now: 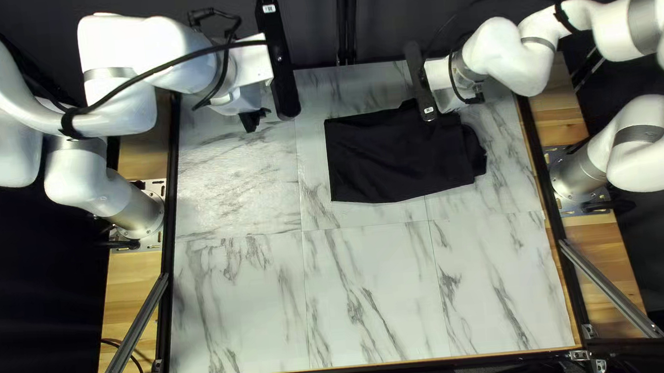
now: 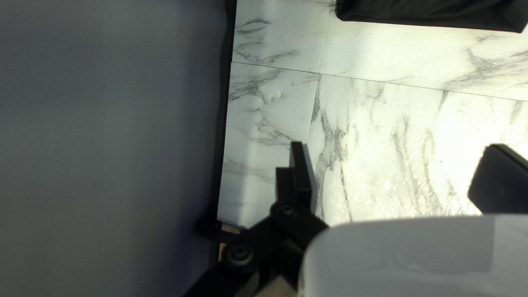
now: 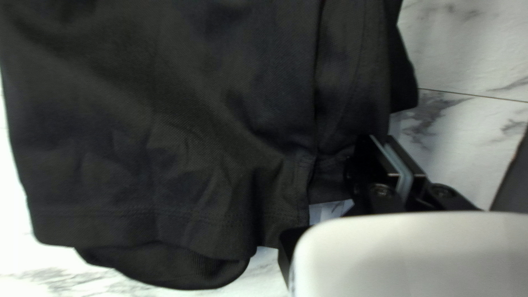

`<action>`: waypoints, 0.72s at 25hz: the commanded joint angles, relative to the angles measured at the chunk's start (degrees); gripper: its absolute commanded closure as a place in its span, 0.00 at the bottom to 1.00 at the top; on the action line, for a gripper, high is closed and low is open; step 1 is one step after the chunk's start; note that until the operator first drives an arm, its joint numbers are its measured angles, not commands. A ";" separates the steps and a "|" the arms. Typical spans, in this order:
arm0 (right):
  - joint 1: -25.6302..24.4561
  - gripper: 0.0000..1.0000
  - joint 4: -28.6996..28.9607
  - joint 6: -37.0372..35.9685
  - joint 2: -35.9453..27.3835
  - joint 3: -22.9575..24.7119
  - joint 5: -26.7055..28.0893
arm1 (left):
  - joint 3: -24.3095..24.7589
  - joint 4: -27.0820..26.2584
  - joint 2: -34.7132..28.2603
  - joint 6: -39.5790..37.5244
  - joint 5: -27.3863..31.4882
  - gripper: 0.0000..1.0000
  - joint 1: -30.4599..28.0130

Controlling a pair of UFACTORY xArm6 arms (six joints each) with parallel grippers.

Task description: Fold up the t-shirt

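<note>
While my left gripper (image 1: pixel 253 121) gapes wide above the table (image 1: pixel 238 307), my right gripper (image 1: pixel 475 97) is narrowed beside the black t-shirt (image 1: pixel 393 157)

Marble-patterned table (image 1: pixel 366 303), folded black t-shirt (image 1: pixel 386 162) on far half.

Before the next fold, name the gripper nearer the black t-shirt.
Right. The right gripper is at the edge of the t-shirt; the left gripper hangs apart, over marbled tabletop.

Your t-shirt (image 3: pixel 192 126) is matt, finely textured cloth. You see a smooth, glossy, marble-look tabletop (image 1: pixel 393 285) and wooden side boards (image 1: pixel 133 276).
</note>
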 commanded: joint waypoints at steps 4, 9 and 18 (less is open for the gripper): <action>3.30 0.00 -3.00 5.99 -6.43 -0.44 5.84 | 0.00 0.00 0.00 0.00 0.00 0.00 0.00; 7.27 0.00 -6.54 12.02 -8.52 -0.33 5.67 | 0.00 0.00 0.00 0.00 0.00 0.00 0.00; 5.37 0.00 -16.08 16.44 3.26 -3.00 -7.27 | 0.00 0.00 0.00 0.00 0.00 0.00 0.00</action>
